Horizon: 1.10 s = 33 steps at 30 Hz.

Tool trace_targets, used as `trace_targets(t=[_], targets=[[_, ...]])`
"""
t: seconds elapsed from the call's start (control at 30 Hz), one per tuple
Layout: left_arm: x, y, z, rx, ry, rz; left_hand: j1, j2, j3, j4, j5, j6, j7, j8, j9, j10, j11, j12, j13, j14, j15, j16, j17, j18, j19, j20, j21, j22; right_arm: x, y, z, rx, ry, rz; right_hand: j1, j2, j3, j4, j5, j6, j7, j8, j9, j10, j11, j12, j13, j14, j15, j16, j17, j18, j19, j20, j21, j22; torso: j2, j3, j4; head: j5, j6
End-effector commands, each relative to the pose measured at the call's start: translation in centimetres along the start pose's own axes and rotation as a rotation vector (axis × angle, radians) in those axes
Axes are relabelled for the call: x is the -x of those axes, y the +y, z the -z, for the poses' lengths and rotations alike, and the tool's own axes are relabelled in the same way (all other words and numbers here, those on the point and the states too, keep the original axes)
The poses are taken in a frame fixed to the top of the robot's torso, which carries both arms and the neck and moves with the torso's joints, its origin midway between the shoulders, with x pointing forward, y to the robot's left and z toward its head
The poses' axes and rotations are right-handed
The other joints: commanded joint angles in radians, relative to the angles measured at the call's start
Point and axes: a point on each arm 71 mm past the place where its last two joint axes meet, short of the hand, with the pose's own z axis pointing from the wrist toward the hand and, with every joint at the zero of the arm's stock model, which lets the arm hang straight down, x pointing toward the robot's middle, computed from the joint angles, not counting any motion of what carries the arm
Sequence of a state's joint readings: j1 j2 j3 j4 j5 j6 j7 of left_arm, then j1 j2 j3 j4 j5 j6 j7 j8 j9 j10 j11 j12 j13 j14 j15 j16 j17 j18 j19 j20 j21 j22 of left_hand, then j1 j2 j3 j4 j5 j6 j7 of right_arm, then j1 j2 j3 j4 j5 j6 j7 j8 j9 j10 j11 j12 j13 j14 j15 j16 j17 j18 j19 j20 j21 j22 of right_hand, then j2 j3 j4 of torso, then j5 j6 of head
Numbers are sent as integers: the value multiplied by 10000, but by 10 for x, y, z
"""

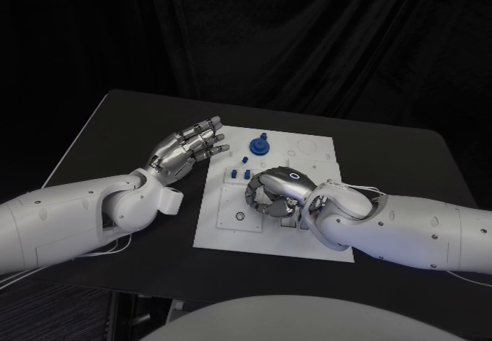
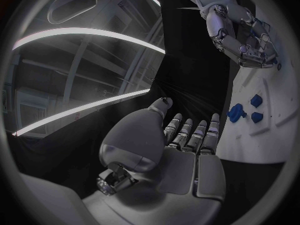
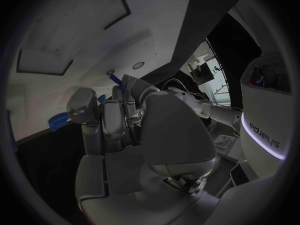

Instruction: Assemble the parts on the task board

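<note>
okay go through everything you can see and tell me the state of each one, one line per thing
Left hand: open, fingers apart, holds nothing, beside the board's left edge.
Right hand: fingers curled in, over the board's middle; whether it holds a part cannot be told.
Board: flat on the table.
Round blue part: standing on the board's far side.
Small blue parts: on the board, untouched.

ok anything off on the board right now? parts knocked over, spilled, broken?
Nothing stands out. The task board lies flat on the table, the large blue part stands near its far edge, and the small blue parts sit on it. The right hand is curled over the board's middle, hiding what's beneath; the left hand hovers beside it, holding nothing.
</note>
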State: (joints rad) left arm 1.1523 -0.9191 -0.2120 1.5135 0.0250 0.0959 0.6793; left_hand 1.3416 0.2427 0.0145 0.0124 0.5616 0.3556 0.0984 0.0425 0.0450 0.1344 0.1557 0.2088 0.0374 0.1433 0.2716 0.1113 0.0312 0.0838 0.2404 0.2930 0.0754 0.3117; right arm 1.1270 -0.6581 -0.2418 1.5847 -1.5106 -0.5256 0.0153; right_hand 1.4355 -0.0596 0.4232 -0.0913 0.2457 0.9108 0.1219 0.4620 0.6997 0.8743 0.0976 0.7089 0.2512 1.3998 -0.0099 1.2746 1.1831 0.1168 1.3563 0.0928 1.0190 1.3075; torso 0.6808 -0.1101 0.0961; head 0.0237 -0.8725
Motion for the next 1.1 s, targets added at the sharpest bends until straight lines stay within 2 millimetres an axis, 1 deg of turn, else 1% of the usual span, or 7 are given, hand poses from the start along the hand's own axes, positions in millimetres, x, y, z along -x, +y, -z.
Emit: trace_targets(t=[0.03, 0.17, 0.37, 0.63, 0.7, 0.87, 1.1], targets=[[-2, -3, 0, -506, 179, 117, -111, 4, 37, -6, -54, 25, 79, 56, 17, -29, -75, -54, -1, -67, 9, 4, -2, -81, -52, 4, -17, -8, -1, -1, 1, -66, -19, -147, -68, -149, 12, 115, -161, -146, -7, 130, 172, 400, -445, 22, 142, 2, -86, -31, -15, -48, 3, -66, -47, 1138, 3, -1, -2, 12, -2], [-2, -2, 0, -477, 179, 120, -122, 0, 63, -7, -53, 57, 116, 63, 21, -27, -94, -50, 0, -66, 14, 9, -1, -82, -51, 4, -17, -15, -1, -1, 1, -44, -10, -192, -88, -162, 36, 163, -231, -229, -1, 159, 245, 372, -436, 4, 152, -2, -80, -43, -27, -48, 3, -62, -59, 1135, 3, -4, -5, 16, -2], [-2, -2, 0, -439, 178, 127, -125, 4, 77, -8, -52, 65, 127, 64, 22, -27, -97, -49, 0, -66, 16, 11, -1, -82, -50, 4, -17, -17, -1, -1, 2, 69, -18, -329, -55, -196, 153, 264, -237, -916, 124, -315, 8, 332, -361, -11, 208, -17, -22, -68, -49, -51, -2, -24, -103, 1131, 1, -10, 4, 12, -2], [-2, -1, 1, -397, 171, 133, -128, 12, 114, -13, -51, 107, 157, 72, 27, -25, -109, -45, 1, -63, 22, 18, 0, -83, -47, 4, -16, -21, -1, 0, 2, 328, 10, -422, -74, -324, 275, 579, -124, -785, 241, -1569, -1399, 203, -257, -46, 326, -101, 73, -160, -149, -21, -66, 76, -285, 1098, 2, -3, -2, 31, -2], [-2, -1, 1, -384, 172, 137, -128, 12, 114, -13, -51, 107, 157, 72, 27, -25, -109, -45, 1, -63, 22, 18, 0, -83, -47, 4, -16, -21, -1, 0, 2, 405, 23, -429, -85, -393, 316, 739, -162, -531, 274, -2203, -2062, 174, -244, -79, 361, -109, 109, -175, -166, -19, -68, 102, -323, 1093, 1, -6, -3, 34, -2], [-2, 0, 1, -351, 174, 145, -132, 16, 138, -15, -50, 134, 178, 78, 31, -22, -117, -39, 2, -56, 25, 27, 2, -83, -40, 4, -14, -18, -1, 1, 2, 542, 37, -522, -79, -414, 339, 854, -120, -287, 291, -2618, -2538, 158, -210, -130, 369, -138, 117, -230, -231, -16, -69, 117, -359, 1089, -4, -10, -12, 69, -2], [-2, 1, 1, -302, 181, 158, -137, 20, 155, -14, -52, 145, 191, 81, 32, -20, -122, -38, 2, -50, 28, 34, 3, -83, -41, 3, -14, -24, -1, 1, 2, 632, 38, -591, -144, -334, 309, 995, 298, 314, 214, -2718, -2837, 81, -236, -231, 344, -217, 92, -397, -416, 0, -97, 105, -461, 1064, -1, -4, 1, 59, -2]])
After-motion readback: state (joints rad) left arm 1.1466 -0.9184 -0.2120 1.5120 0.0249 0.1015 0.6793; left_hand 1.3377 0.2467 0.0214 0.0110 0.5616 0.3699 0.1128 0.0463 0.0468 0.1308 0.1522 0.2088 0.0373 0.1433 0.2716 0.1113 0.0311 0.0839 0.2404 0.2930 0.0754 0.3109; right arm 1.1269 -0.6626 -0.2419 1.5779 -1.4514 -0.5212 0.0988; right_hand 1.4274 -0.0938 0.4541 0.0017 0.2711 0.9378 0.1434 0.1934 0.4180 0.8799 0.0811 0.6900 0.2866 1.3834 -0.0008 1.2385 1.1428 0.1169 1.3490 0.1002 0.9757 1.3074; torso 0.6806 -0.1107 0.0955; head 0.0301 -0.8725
